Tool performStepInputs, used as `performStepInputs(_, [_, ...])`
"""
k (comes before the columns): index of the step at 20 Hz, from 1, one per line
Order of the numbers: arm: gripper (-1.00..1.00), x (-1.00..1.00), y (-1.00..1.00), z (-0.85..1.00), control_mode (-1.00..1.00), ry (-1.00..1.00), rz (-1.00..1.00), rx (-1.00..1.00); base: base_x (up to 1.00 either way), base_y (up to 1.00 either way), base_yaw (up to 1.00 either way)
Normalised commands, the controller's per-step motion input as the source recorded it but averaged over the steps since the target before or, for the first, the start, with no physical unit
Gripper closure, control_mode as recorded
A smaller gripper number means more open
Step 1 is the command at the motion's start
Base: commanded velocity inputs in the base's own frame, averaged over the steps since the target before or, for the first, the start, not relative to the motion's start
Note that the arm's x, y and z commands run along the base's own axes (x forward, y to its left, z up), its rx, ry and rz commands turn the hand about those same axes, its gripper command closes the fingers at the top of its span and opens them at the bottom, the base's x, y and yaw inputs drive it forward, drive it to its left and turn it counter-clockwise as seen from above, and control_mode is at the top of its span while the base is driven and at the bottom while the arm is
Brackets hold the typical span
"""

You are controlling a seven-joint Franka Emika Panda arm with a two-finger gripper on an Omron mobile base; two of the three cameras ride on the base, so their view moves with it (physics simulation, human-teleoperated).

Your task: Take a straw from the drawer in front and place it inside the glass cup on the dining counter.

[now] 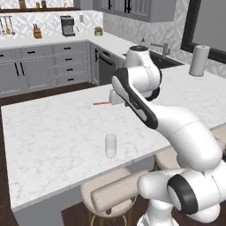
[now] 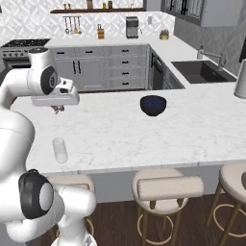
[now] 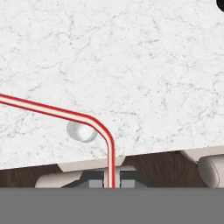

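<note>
The robot's hand (image 3: 111, 180) hangs over the white, grey-veined marble tabletop (image 1: 53, 132) with its two dark fingers pressed together on the straw (image 3: 61, 113), pinching its lower end. In the hand view the straw is a slim red tube with a pale stripe down its middle; it rises from between the fingers, bends at a rounded elbow and runs away to one side across the stone. In the left base view its red tip sticks out sideways from the hand, clear of the tabletop. The fetching part of the job looks done: the straw is out of the drawer and held above the dining counter. What remains is the delivery. The glass cup (image 1: 110, 145), a small clear cylinder with smooth upright walls, stands on the tabletop below the hand and nearer the stool-side edge; in the hand view its round mouth shows just beside the straw's bend, not yet under its free end. A dark blue bowl (image 2: 153, 105) sits farther along the marble, well apart from the hand
</note>
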Motion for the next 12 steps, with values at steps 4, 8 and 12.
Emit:
performStepInputs(4, [1.0,0.05,-0.14,0.22,-1.0,-0.12,0.26,-0.21,0.0,0.0,0.0])
performStepInputs(8, [1.0,0.0,-0.32,0.19,-1.0,-0.2,0.46,-0.33,0.0,0.0,0.0])
performStepInputs(12, [1.0,0.0,-0.11,0.01,-1.0,-0.12,0.51,-0.42,0.0,0.0,0.0])
